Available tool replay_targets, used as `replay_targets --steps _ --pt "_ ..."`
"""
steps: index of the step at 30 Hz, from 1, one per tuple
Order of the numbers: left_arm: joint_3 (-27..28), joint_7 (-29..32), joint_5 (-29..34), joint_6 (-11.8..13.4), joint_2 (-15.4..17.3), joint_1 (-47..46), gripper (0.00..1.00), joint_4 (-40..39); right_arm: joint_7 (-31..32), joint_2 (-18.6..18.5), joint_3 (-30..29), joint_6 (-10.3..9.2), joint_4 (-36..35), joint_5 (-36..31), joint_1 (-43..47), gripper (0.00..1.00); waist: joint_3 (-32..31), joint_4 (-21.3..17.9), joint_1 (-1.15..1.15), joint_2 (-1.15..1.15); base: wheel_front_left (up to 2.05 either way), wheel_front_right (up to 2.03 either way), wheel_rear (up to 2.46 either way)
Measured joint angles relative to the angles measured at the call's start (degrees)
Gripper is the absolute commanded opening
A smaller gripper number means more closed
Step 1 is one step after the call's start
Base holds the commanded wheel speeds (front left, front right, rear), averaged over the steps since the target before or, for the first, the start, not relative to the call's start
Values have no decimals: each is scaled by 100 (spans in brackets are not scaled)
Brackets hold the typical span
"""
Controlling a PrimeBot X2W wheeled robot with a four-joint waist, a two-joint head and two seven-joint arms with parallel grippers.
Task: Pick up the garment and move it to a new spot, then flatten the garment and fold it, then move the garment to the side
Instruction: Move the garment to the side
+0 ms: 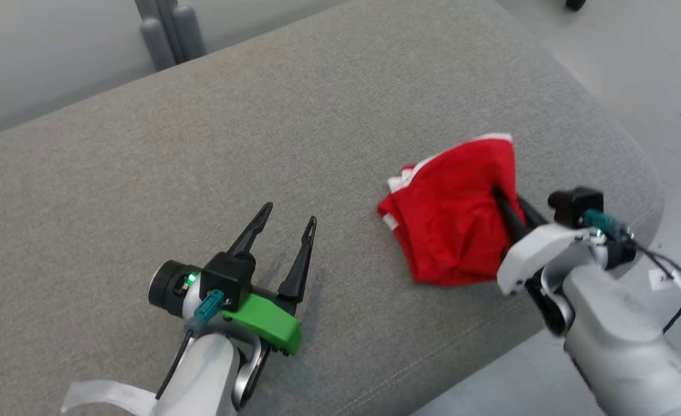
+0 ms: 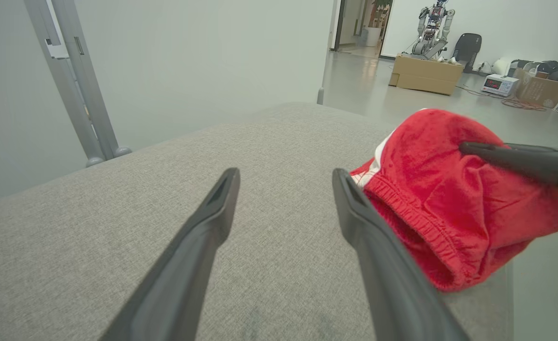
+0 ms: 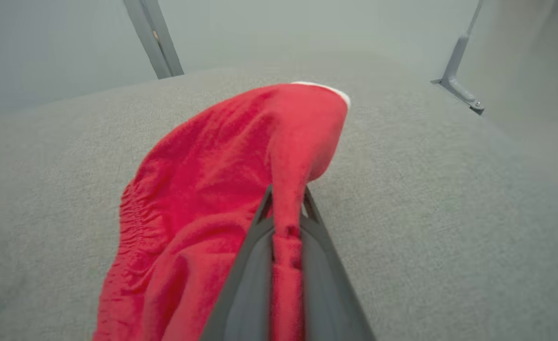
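Note:
The garment (image 1: 456, 211) is a red piece with white trim and an elastic waistband, bunched near the right end of the grey cushion (image 1: 259, 133). My right gripper (image 1: 505, 196) is shut on a fold of the garment (image 3: 241, 189), the cloth pinched between its two dark fingers (image 3: 255, 265) and draped over them. From the left wrist, the garment (image 2: 449, 199) hangs lifted at the right, with the right gripper's finger (image 2: 510, 158) across it. My left gripper (image 1: 288, 222) stands open over bare cushion to the garment's left, nothing between its fingers (image 2: 212, 213).
The cushion's rounded right corner and front edge (image 1: 490, 352) drop to a pale floor. Grey metal posts (image 1: 170, 29) stand behind the cushion. Far across the room are a cardboard box (image 2: 425, 76), another robot (image 2: 430, 28) and some equipment.

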Motion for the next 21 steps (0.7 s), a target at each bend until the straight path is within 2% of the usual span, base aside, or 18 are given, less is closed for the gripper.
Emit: replay_targets --steps 7,14,21 --pt "19 0 237 -67 1 -261 100 -205 -1 -610 19 0 111 -326 -1283 0 471 303 0 0 0 0 0" --pt "-20 0 313 -93 7 -422 100 -402 16 -1358 93 1 1136 -480 -2295 0 1071 882 1 0 0 0 0" --pt "24 0 407 -111 8 -472 100 -523 14 -1959 -297 2 2068 -688 -2772 0 1567 1444 1 0 0 0 0"
